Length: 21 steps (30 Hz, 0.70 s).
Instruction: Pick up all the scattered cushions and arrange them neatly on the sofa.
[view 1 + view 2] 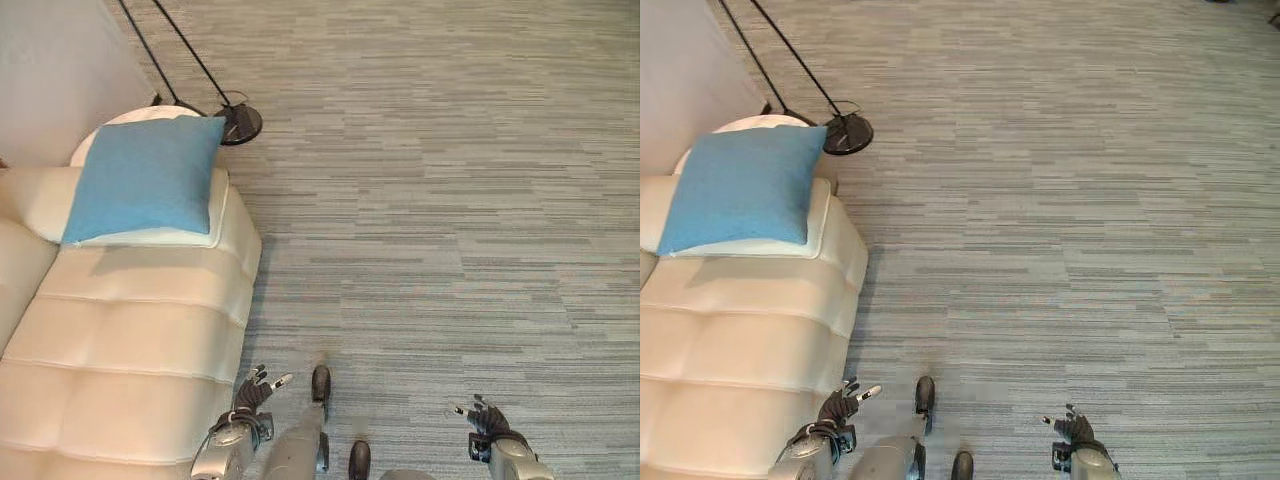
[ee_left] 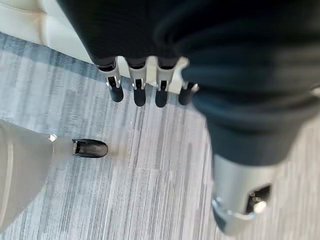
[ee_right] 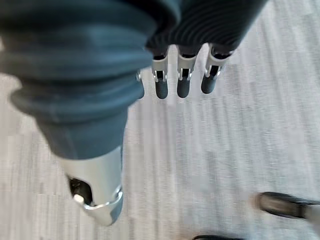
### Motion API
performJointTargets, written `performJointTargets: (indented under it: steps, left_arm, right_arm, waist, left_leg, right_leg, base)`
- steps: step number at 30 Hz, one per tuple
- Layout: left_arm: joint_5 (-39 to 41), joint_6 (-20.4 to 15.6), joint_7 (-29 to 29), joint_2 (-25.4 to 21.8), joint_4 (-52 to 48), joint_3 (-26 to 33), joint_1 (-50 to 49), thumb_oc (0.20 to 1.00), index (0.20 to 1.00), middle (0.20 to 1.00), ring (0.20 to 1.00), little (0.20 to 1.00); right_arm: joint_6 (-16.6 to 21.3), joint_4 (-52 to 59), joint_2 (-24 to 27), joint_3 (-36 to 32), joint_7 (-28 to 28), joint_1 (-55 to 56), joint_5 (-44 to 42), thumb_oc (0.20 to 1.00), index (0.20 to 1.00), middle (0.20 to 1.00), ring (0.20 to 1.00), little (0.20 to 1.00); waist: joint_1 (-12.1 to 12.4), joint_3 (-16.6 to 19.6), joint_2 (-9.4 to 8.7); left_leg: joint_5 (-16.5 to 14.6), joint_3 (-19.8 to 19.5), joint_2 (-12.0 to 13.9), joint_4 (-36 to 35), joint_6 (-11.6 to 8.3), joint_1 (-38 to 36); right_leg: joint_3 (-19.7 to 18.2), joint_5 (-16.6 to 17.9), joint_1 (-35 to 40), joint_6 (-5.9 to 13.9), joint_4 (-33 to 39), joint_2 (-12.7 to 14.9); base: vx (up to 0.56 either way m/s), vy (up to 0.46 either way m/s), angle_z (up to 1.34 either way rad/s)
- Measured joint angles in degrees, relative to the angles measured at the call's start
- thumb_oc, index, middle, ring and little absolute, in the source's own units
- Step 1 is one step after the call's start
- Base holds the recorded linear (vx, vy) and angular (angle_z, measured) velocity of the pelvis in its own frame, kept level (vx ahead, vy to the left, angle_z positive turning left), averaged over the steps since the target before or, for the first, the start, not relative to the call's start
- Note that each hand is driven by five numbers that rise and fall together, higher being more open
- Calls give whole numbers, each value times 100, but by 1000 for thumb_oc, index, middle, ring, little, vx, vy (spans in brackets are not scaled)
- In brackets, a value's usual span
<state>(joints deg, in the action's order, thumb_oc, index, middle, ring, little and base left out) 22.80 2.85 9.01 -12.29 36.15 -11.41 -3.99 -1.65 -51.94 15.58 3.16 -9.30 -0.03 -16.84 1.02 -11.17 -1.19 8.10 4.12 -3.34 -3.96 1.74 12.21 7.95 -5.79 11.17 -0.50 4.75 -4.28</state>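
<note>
A blue cushion (image 1: pixel 145 177) lies on top of a cream cushion (image 1: pixel 190 236) at the far end of the cream sofa (image 1: pixel 130 340), which fills the left side of the head views. My left hand (image 1: pixel 254 391) hangs low beside the sofa's near corner, fingers relaxed and holding nothing; the left wrist view shows its fingertips (image 2: pixel 139 95) over carpet by the sofa's edge (image 2: pixel 55 30). My right hand (image 1: pixel 484 417) hangs over bare carpet at the lower right, fingers (image 3: pixel 183 85) straight and empty.
Grey striped carpet (image 1: pixel 450 200) spreads to the right of the sofa. A floor lamp's round black base (image 1: pixel 240 123) and thin black poles stand just past the sofa's far end, next to a white wall (image 1: pixel 50 70).
</note>
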Motion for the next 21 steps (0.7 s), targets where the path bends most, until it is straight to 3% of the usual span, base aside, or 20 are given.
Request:
performJointTargets:
  steps: [2,3,4,5,6,7,8,9,11,12,13,14,15,16,17,18,19,20,21]
  left_arm:
    - [-148,28,12,-15,215,32,-52,1000,1000,1000,1000,1000]
    - [-152,31,-9,-16,209,-17,-35,1000,1000,1000,1000,1000]
    - [-153,40,-10,-308,57,-204,14,1000,1000,1000,1000,1000]
    - [-157,52,-17,-402,-60,-212,108,1000,1000,1000,1000,1000]
    - [-157,68,-12,-434,-70,-234,244,1000,1000,1000,1000,1000]
    - [-158,81,-10,-414,-36,-232,301,1000,1000,1000,1000,1000]
    - [-156,80,-23,-349,-35,-313,359,1000,1000,1000,1000,1000]
    - [-155,78,-23,-318,-74,-316,380,1000,1000,1000,1000,1000]
    - [-153,78,-24,-286,-140,-308,406,1000,1000,1000,1000,1000]
    - [-152,79,-21,-296,-136,-307,383,1000,1000,1000,1000,1000]
    - [-155,80,-22,-314,-109,-277,330,1000,1000,1000,1000,1000]
    - [-156,88,-17,-321,-102,-201,254,1000,1000,1000,1000,1000]
    - [-159,84,-25,-305,-106,-198,243,1000,1000,1000,1000,1000]
    - [-162,84,-43,-283,-105,-212,234,1000,1000,1000,1000,1000]
    - [-164,83,-50,-245,-109,-206,240,1000,1000,1000,1000,1000]
    - [-179,76,-66,-177,-108,-183,161,1000,1000,1000,1000,1000]
    - [-198,82,-85,-61,-51,-193,69,1000,1000,1000,1000,1000]
    - [-199,78,-93,42,-48,-184,-40,1000,1000,1000,1000,1000]
    - [-200,77,-102,49,-58,-184,-158,1000,1000,1000,1000,1000]
  right_arm:
    - [-27,-342,8,51,-25,397,0,1000,1000,1000,1000,1000]
    - [-25,-388,-27,72,2,520,-2,1000,1000,1000,1000,1000]
    - [-15,-85,-145,295,35,610,-3,1000,1000,1000,1000,1000]
    - [-26,-4,-181,371,58,600,0,1000,1000,1000,1000,1000]
    - [-24,103,-236,289,68,607,-1,1000,1000,1000,1000,1000]
    - [-32,113,-246,255,71,531,-1,1000,1000,1000,1000,1000]
    - [-42,130,-213,261,71,512,-4,1000,1000,1000,1000,1000]
    - [-42,132,-199,256,68,455,-3,1000,1000,1000,1000,1000]
    - [-31,238,-98,235,67,289,-5,1000,1000,1000,1000,1000]
    - [-30,248,-68,237,63,278,-5,1000,1000,1000,1000,1000]
    - [-22,252,-67,242,63,272,-6,1000,1000,1000,1000,1000]
    - [-7,237,-70,224,61,278,-7,1000,1000,1000,1000,1000]
    - [-5,233,-39,171,62,286,-7,1000,1000,1000,1000,1000]
    - [-7,224,-32,15,55,288,-7,1000,1000,1000,1000,1000]
    - [-10,165,1,-50,32,340,-6,1000,1000,1000,1000,1000]
    - [-15,-51,13,-190,17,451,-5,1000,1000,1000,1000,1000]
    - [-26,-220,110,-202,10,517,-3,1000,1000,1000,1000,1000]
    - [-40,-348,173,-196,11,514,-2,1000,1000,1000,1000,1000]
    - [-43,-358,167,-174,15,510,-2,1000,1000,1000,1000,1000]
  waist:
    - [-91,357,-264]
    - [-57,398,-104]
    - [-100,442,-148]
    - [-92,360,-262]
    - [-129,191,-317]
    - [-189,149,-332]
    - [-202,58,-74]
    - [-187,-3,79]
    - [-142,-159,417]
    - [-105,-157,486]
    - [-67,-148,499]
    - [-55,-133,441]
    - [-56,-123,447]
    - [-105,-94,408]
    - [-98,-97,276]
    - [-115,32,74]
    - [-147,69,154]
    - [-115,118,258]
    - [-33,147,262]
  left_leg:
    - [-147,326,-288,183,361,-339]
    - [-340,353,-192,158,619,-495]
    - [-298,241,-260,73,729,-665]
    - [-502,156,-431,101,848,-769]
    - [-641,90,-618,176,958,-945]
    - [-604,90,-674,149,911,-1109]
    - [-675,-56,-616,145,789,-1388]
    - [-718,-70,-557,124,716,-1506]
    - [-928,-72,-418,121,367,-1809]
    - [-955,-86,-371,127,324,-1910]
    - [-955,-135,-365,157,323,-1995]
    - [-954,-212,-439,260,315,-2086]
    - [-954,-286,-515,279,313,-2133]
    - [-953,-374,-666,290,313,-2176]
    - [-954,-326,-913,334,313,-2281]
    - [-996,-469,-1291,335,247,-2526]
    - [-1101,-586,-1375,338,102,-2754]
    - [-1100,-649,-1376,440,97,-2829]
    - [-1228,-664,-1410,782,5,-2768]
  right_leg:
    - [142,-445,243,271,-347,356]
    - [211,-624,-399,372,-1950,403]
    - [403,-743,-1837,610,-4646,891]
    - [339,-716,-2478,866,-5756,1196]
    - [341,-526,-2995,910,-6809,1590]
    - [347,-536,-3131,767,-7021,1749]
    - [311,-687,-3337,565,-6119,1620]
    - [322,-704,-3341,545,-5461,1486]
    - [463,-509,-3442,303,-3715,1083]
    - [487,-409,-3464,143,-3230,812]
    - [423,-310,-3397,107,-2671,496]
    - [378,-36,-3334,-130,-1943,129]
    - [300,82,-3342,-134,-1561,-86]
    - [230,197,-3288,-275,-1171,-227]
    - [216,449,-3203,-685,-833,-214]
    - [142,480,-2939,-820,-524,-114]
    - [30,1034,-2797,-1080,-543,-67]
    - [147,1215,-2783,-1145,-719,-15]
    - [6,1466,-2666,-1255,-697,70]
  base:
    - [477,301,12]
    - [481,414,1]
    - [391,340,-12]
    - [422,321,21]
    - [159,70,36]
    - [306,97,61]
    - [232,54,45]
    - [227,14,35]
    - [249,-80,26]
    - [286,-126,21]
    - [320,-144,23]
    - [325,-145,40]
    - [398,-182,76]
    - [304,-148,87]
    - [612,-287,111]
    - [425,-191,97]
    - [454,-219,70]
    - [142,-79,24]
    - [439,-281,36]
